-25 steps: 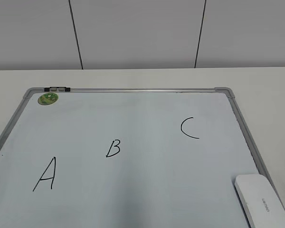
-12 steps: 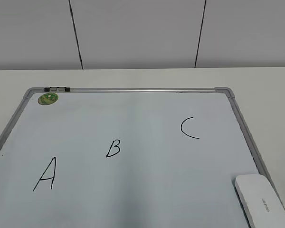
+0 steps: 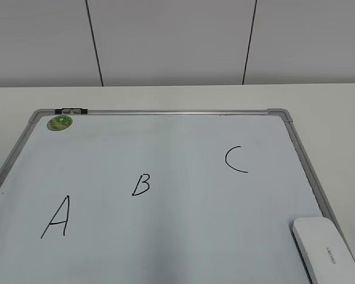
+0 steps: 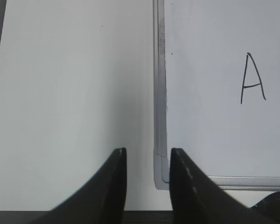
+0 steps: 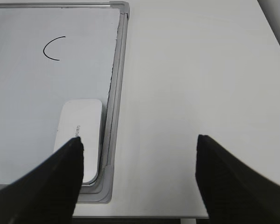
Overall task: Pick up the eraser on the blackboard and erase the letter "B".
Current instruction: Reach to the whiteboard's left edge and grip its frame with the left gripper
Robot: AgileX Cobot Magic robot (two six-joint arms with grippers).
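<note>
Nothing on the board has moved lately: the white plastic eraser [image 5: 80,139] lies untouched, my right end effector [image 5: 137,144] spread wide (left end effector [image 4: 147,154] nearly together), grasp pending.

We find no change across the exterior view: the eraser [image 3: 327,249] lies at the lower right of the frame on the whiteboard [image 3: 165,112], the letter "B" [image 3: 141,184] is unsmudged, and no arm has entered.
</note>
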